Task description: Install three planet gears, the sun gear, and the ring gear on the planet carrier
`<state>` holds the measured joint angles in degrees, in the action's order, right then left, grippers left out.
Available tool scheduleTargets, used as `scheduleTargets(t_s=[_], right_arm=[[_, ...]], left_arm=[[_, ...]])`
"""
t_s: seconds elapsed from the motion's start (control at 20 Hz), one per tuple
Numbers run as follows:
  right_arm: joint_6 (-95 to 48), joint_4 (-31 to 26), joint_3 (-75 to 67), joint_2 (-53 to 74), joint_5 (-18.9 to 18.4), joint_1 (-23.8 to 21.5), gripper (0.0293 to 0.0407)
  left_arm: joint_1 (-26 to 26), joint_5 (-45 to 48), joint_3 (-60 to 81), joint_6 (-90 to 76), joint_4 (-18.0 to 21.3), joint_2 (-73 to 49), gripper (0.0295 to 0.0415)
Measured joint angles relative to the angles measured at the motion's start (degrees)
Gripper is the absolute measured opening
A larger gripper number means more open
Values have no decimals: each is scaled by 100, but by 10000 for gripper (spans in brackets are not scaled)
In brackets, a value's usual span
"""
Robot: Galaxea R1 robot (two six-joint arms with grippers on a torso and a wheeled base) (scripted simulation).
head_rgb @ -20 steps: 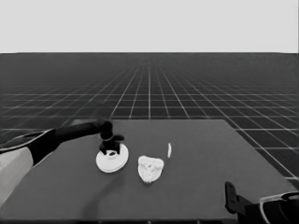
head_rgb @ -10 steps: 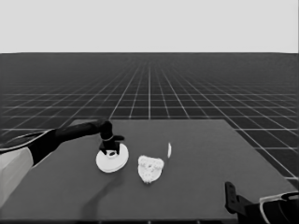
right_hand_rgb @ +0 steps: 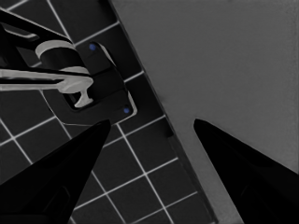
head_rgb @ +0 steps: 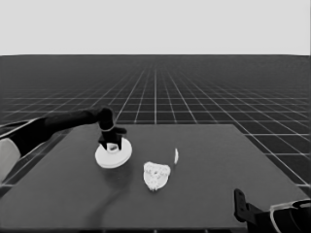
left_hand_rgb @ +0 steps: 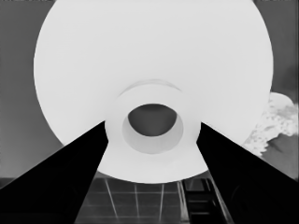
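Observation:
My left gripper (head_rgb: 112, 141) is shut on the raised hub of the larger round part (head_rgb: 113, 155), the ring gear, at the table's left middle. In the left wrist view the fingers press either side of the hub around the dark centre hole of the larger round part (left_hand_rgb: 149, 70). A shadow lies on the table under it. To its right lies the smaller round part (head_rgb: 156, 175), the planet carrier, with small toothed gears on top; it also shows as the lumpy white smaller round part (left_hand_rgb: 275, 122). My right gripper (head_rgb: 240, 204) is parked at the lower right corner, open.
A thin white piece (head_rgb: 176, 156) stands just right of the smaller round part. The right wrist view shows the table's corner edge (right_hand_rgb: 159, 116), the floor grid and dark machinery (right_hand_rgb: 70, 79) with pale bands and blue lights beyond it.
The left gripper and the larger round part have risen a little and shifted slightly left. The smaller round part, the thin piece and the right arm have not moved.

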<state>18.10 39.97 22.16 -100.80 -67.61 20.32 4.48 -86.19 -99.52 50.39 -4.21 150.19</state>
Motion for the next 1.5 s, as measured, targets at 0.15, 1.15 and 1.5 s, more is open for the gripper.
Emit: scheduleTargets(t_s=[0.15,1.15,1.5], right_arm=[[0,0,0,0,0,0,385],[0,0,0,0,0,0,385],[0,0,0,0,0,0,385]], left_arm=[[-87,-67,813,1542,-190,360,348],[-842,-37,-103,2569,-932,2657,349],[-857,-42,-103,2262,-932,2657,349]])
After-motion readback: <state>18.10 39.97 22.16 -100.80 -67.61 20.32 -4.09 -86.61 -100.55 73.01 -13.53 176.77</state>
